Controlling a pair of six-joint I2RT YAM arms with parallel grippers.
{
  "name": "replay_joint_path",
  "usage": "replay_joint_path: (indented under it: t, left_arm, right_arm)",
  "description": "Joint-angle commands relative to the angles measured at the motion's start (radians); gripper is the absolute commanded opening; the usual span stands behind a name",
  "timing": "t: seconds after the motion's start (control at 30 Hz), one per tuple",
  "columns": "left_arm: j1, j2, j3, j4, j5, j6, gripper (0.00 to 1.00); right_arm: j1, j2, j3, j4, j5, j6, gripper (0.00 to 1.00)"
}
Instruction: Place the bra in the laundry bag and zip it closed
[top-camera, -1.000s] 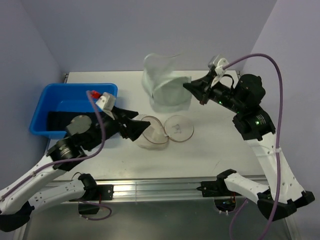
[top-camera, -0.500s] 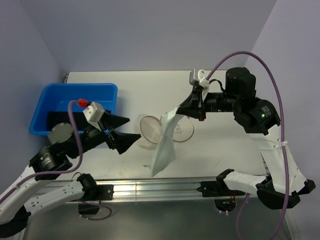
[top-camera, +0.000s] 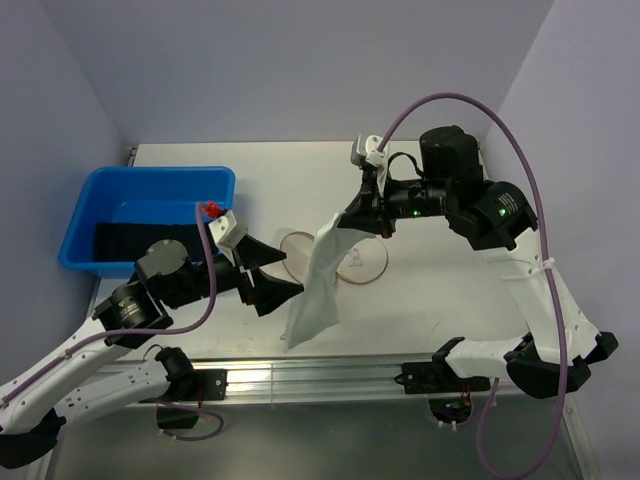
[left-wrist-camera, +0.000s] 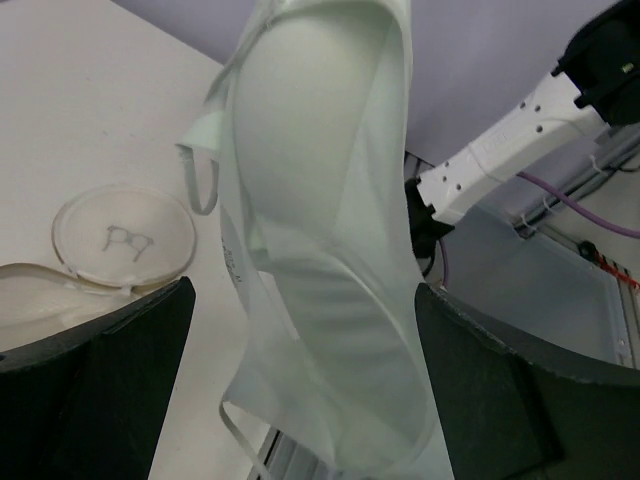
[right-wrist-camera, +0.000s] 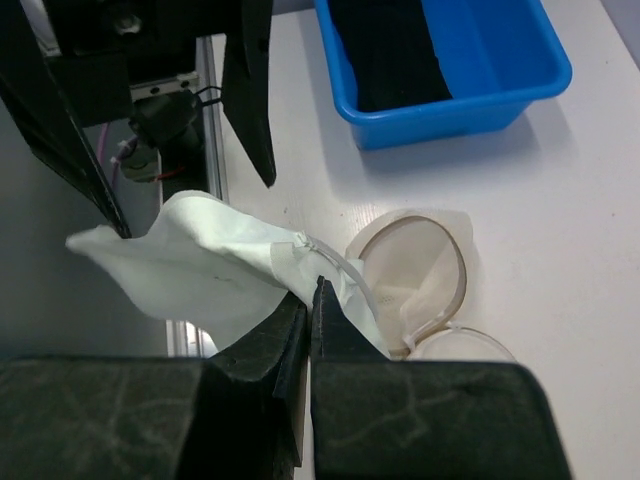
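Vs 0.5 s earlier, R gripper (top-camera: 343, 222), jaws pinched on the bra (top-camera: 312, 290), had swung it left, dangling beside the open laundry bag (top-camera: 294, 245), w/ L gripper (top-camera: 283, 277) closer, jaws spread.

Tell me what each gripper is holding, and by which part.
The right gripper pinches the bra at its top edge, and the rest hangs free. The left gripper is open and holds nothing.
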Motion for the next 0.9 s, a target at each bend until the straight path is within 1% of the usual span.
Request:
replay_joint_path:
  t: [0.0, 0.07, 0.1, 0.2, 0.23, 0.33, 0.43, 0.57, 0.67, 0.7, 0.77, 0.8, 0.87]
  left_arm:
    - [-0.004, -0.025, 0.013, 0.013, -0.142, -0.037, 0.99]
    - [-0.004, -0.049, 0.017, -0.008, -0.22, -0.056, 0.99]
    - [-0.004, -0.061, 0.009, -0.002, -0.226, -0.057, 0.99]
    - [-0.004, -0.092, -0.009, 0.046, -0.173, -0.074, 0.99]
    - [-0.004, -0.08, -0.011, 0.06, -0.119, -0.074, 0.99]
    - [-0.004, -0.01, -0.003, 0.019, -0.096, -0.071, 0.99]
    - [-0.004, 0.026, -0.034, 0.049, -0.032, -0.083, 0.99]
    - [-0.004, 0.021, -0.054, 0.074, -0.047, -0.093, 0.99]
    - [-0.004, 0.032, -0.039, 0.049, -0.068, -0.08, 0.99]
    - [-0.004, 0.043, -0.031, 0.037, -0.082, -0.076, 0.93]
    - [-0.004, 0.05, -0.025, 0.022, -0.115, -0.068, 0.87]
    - [-0.004, 0.053, -0.025, 0.023, -0.119, -0.07, 0.77]
    - [-0.004, 0.053, -0.034, 0.037, -0.111, -0.074, 0.67]
  right_arm:
    - [0.022, 0.0, 0.06, -0.024, 0.063, 0.009, 0.0]
    - [0.024, -0.002, 0.06, -0.023, 0.063, 0.006, 0.0]
    - [0.025, 0.0, 0.063, -0.021, 0.066, 0.009, 0.0]
    - [0.036, 0.001, 0.066, -0.032, 0.09, 0.01, 0.0]
    - [0.038, 0.0, 0.063, -0.021, 0.089, 0.012, 0.0]
    - [0.042, 0.0, 0.074, -0.013, 0.066, 0.015, 0.0]
    - [0.048, 0.018, 0.098, -0.032, 0.106, 0.013, 0.0]
    - [0.051, 0.04, 0.114, -0.038, 0.126, 0.016, 0.0]
    - [0.054, 0.038, 0.117, -0.03, 0.134, 0.016, 0.0]
    - [0.054, 0.037, 0.117, -0.024, 0.13, 0.016, 0.0]
    - [0.054, 0.041, 0.132, -0.029, 0.13, 0.016, 0.0]
    - [0.057, 0.043, 0.138, -0.036, 0.141, 0.015, 0.0]
    - [0.057, 0.041, 0.14, -0.042, 0.152, 0.013, 0.0]
